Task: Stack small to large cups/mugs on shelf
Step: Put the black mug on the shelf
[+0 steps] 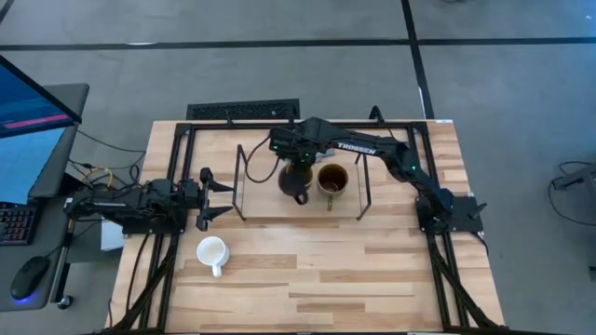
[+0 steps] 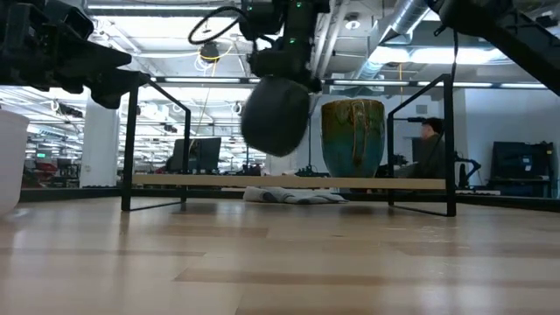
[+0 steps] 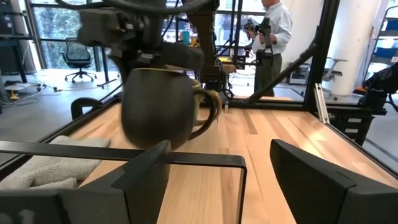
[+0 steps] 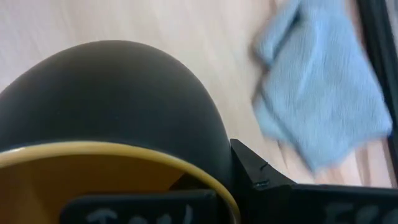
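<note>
Dark mug point(image 1: 296, 179) – clamped in the right fingers point(image 1: 291, 158) – hangs above the shelf point(image 2: 289, 182); left fingers point(image 1: 216, 197) spread.

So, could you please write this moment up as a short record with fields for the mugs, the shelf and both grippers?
held mug: dark mug with yellow inside, lifted above the shelf base
shelf: black wire rack with light wooden base
on shelf: teal-green mug, upright
off shelf: small white mug, on the wooden table
right gripper: shut on held mug's rim
left gripper: open, waiting beside shelf's left end
</note>
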